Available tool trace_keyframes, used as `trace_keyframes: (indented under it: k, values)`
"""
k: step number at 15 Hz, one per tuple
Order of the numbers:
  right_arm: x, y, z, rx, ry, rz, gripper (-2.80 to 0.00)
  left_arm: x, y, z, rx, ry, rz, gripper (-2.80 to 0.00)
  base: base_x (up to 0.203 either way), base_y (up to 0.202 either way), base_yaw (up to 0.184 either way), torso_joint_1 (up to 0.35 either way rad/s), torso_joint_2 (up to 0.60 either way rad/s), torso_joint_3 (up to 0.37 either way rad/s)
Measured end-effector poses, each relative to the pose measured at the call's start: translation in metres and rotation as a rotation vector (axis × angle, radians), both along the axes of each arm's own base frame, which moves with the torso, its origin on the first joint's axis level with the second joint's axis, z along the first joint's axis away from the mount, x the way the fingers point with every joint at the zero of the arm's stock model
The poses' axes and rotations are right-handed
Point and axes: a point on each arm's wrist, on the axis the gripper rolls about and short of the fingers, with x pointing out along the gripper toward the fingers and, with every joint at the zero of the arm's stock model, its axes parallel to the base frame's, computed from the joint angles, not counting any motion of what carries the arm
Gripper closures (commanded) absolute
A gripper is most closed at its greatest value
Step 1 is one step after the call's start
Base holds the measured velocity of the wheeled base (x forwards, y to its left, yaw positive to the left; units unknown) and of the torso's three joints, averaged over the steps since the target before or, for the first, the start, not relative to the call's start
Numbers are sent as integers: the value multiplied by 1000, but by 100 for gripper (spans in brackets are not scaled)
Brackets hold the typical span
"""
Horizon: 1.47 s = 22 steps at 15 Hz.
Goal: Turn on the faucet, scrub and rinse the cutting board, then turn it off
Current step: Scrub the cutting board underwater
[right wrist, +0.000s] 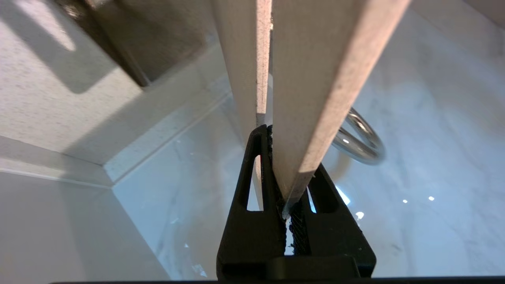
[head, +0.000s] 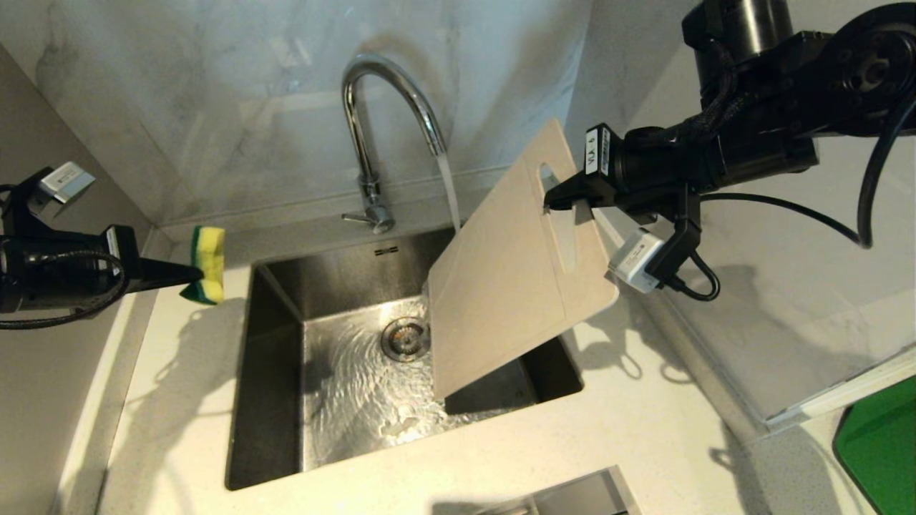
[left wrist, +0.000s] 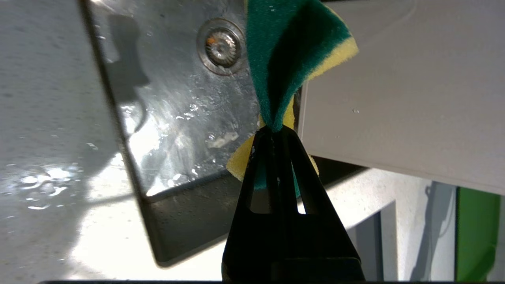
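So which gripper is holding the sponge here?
The left gripper, out over the counter left of the sink, pinches the sponge; the right gripper clamps the cutting board.

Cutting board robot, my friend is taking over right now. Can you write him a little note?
Left gripper: shut on the sponge, held over the counter left of the sink.
Right gripper: shut on the cutting board at its handle slot, holding it tilted over the sink.
Faucet: on; the stream runs down behind the board's upper edge.
Done: water on, board and sponge picked up.
Left: sponge is apart from the board, so scrub it, rinse, then turn the faucet off.
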Motion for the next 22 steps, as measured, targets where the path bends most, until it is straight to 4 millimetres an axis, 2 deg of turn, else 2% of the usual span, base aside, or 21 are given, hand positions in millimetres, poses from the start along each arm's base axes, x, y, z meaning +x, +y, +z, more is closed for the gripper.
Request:
trace_keyframes:
  k: [4, 10, 13, 16, 18, 22]
  values:
    - [-8, -2, 7, 17, -12, 3, 0, -1, -7, -2, -18, 19, -20, 0, 0, 0, 0, 0, 0, 0]
    - [-11, 2, 10, 50, 3, 3, 0, -4, -31, -4, -106, 76, -66, 0, 0, 0, 0, 0, 0, 0]
    - [-13, 10, 12, 70, -2, 21, 0, -7, -57, 2, -147, 81, -146, 0, 0, 0, 0, 0, 0, 0]
    - [-15, 20, 11, 77, 8, 48, 0, -12, -96, 11, -148, 66, -219, 0, 0, 0, 0, 0, 0, 0]
    - [-16, 27, 11, 85, 7, 63, 0, -4, -116, 17, -160, 26, -196, 0, 0, 0, 0, 0, 0, 0]
    - [-18, 35, 9, 87, 20, 85, 0, 16, -139, 24, -213, 1, -204, 0, 0, 0, 0, 0, 0, 0]
